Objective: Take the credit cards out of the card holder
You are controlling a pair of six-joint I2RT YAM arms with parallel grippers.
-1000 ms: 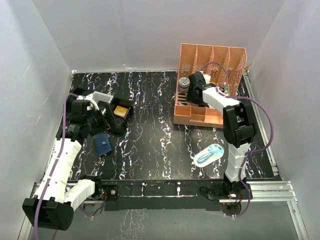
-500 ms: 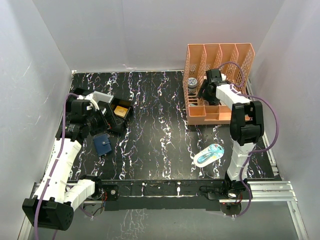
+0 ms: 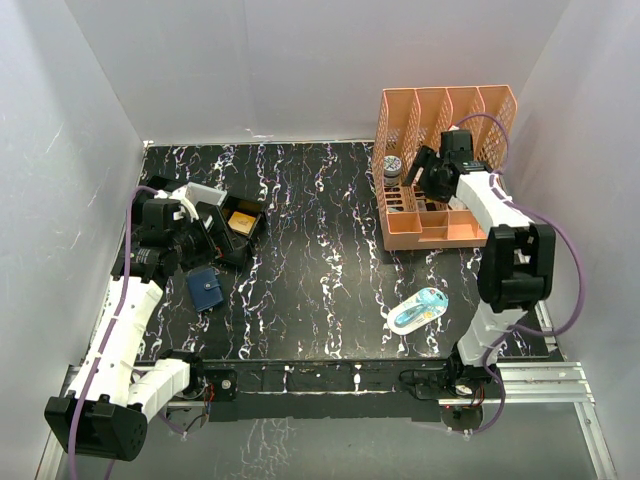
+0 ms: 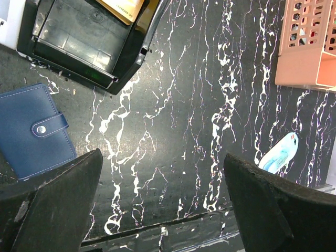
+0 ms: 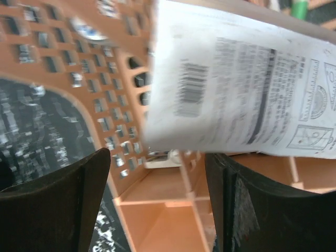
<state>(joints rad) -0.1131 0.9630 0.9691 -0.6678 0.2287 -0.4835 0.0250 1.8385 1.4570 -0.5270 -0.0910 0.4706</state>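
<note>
While seemingly shut, one card holder (image 4: 34, 134), flat.

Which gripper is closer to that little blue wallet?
Left. The left gripper is just beside the card holder; the right gripper is across the table at the orange organizer.

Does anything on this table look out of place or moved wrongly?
Yes. The orange organizer, back right, has slid rightward within the last second. The right arm reaches into it and seems to push it. The card holder, at the left, lies shut and untouched.
</note>
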